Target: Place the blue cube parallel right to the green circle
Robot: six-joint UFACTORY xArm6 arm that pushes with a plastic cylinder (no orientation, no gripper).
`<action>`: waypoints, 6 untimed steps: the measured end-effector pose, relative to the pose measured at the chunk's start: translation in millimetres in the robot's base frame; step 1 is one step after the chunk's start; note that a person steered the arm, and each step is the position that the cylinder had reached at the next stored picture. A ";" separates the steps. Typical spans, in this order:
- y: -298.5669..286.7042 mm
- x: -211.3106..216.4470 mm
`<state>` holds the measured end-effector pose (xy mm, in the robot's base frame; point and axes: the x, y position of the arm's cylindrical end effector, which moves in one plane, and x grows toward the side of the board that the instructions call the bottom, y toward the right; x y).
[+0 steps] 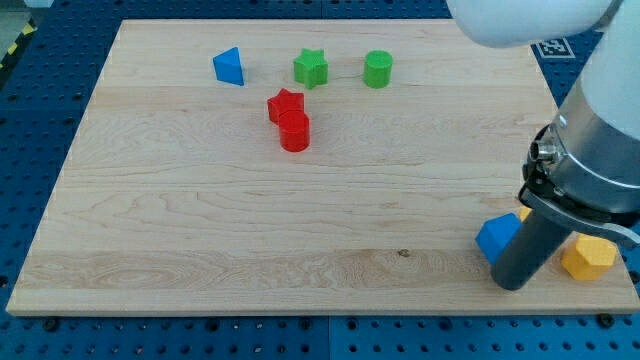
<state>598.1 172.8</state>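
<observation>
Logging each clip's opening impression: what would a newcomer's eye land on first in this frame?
First, the bulky white and grey arm at the view's right, its dark rod coming down so that my tip sits against the blue cube, with a yellow block just right of it. Next, the far cluster near the view's top: blue triangle, green star, green circle.

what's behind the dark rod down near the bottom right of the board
Behind the rod, my tip sits against the blue cube, whose right side it covers. A yellow block lies to the rod's right, and a sliver of yellow peeks out above the cube. Anything else there is hidden.
</observation>
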 end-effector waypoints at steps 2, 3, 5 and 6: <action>-0.5 -35.7; -2.6 -56.7; -2.6 -99.2; -2.6 -99.2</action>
<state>499.0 170.1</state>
